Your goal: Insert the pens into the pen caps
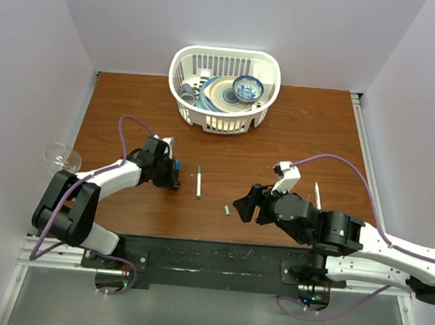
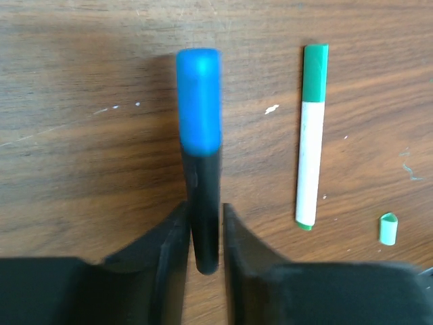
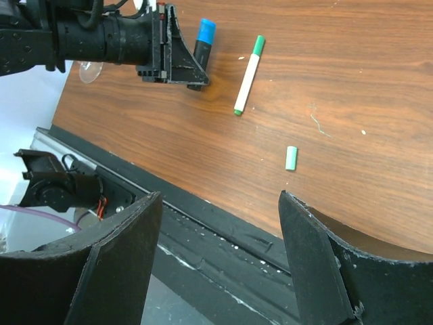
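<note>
Near the middle of the surface (image 1: 295, 131), between my two arms, lies one white pen (image 2: 308, 162). Its long axis runs near to far, its far end is sheathed in green, which I judge to be a cap already seated, and a small green tip points toward me. The loose cap (image 2: 387, 229) lies flat a little nearer and to the right of it, roughly parallel, apart from it. I cannot tell which way its mouth faces. The second pen (image 1: 317, 194) lies further right, just beside my right arm, also running near to far with a slight lean, and it is too thin to read which end is the tip. My right pincer (image 3: 219, 196) hangs released and wide, with nothing in it, just right of the loose cap. My left pincer (image 2: 204, 210) is clasped on the black barrel of a blue-capped marker (image 2: 199, 101), just left of the first pen. The cap is tiny and round, so an off-centre pinch could flick or roll it toward the near edge. A swing of my right arm could knock the second pen askew. With my left pincer occupied, only my right one is free to steady a pen. If the cap's closed end faces the nib, pushing will only shove it away.
</note>
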`<state>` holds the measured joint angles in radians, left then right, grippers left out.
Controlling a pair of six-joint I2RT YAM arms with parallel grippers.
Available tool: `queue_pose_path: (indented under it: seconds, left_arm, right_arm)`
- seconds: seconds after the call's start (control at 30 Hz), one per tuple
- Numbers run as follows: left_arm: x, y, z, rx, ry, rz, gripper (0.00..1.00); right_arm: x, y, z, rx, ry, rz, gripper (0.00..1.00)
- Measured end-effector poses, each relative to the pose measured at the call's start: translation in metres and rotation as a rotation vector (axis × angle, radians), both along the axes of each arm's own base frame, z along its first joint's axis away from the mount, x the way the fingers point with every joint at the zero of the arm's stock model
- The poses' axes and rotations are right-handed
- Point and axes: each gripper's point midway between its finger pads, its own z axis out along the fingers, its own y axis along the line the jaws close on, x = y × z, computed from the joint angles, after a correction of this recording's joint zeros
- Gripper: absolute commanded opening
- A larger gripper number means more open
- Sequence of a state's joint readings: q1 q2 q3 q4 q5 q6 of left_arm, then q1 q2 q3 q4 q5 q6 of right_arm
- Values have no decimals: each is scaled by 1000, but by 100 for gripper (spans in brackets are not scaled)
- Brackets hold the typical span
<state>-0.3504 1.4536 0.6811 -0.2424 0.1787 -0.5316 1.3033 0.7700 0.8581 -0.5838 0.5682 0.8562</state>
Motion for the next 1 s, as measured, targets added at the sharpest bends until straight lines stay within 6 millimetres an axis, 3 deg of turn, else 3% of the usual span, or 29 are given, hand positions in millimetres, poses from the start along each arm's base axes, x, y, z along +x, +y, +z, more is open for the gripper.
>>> queue_pose_path:
  seconds: [0.07, 0.17, 0.37, 0.4, 0.53, 0.6, 0.7, 0.8, 0.9, 1.0]
  left_arm:
    - [0, -1, 1, -5, 0, 5, 39]
    - [1, -2, 5, -16, -6, 19, 56]
    - [3, -4, 21, -37, -50, 22, 74]
    - [3, -4, 25, -40, -62, 20, 76]
    - [5, -7, 52, -78, -147, -1, 99]
    - [7, -12, 71, -116, -207, -26, 100]
    - [8, -18, 89, -164, -278, -57, 100]
    - [4, -20, 89, -184, -292, -74, 100]
    - [0, -22, 85, -189, -274, -89, 100]
    - [-3, -23, 86, -194, -275, -113, 100]
  right_arm:
    - [2, -3, -1, -10, -6, -13, 73]
    - [6, -11, -5, -48, -18, -47, 73]
    - [14, -26, -10, -98, -35, -112, 71]
    - [14, -28, -11, -101, -31, -126, 70]
    - [23, -39, -28, -174, 0, -199, 69]
    - [37, -51, -38, -229, 32, -266, 69]
    - [71, -82, -55, -299, 107, -427, 69]
    - [96, -127, -68, -343, 183, -596, 70]
    - [114, -171, -81, -347, 272, -746, 70]
    - [122, -212, -109, -383, 379, -844, 68]
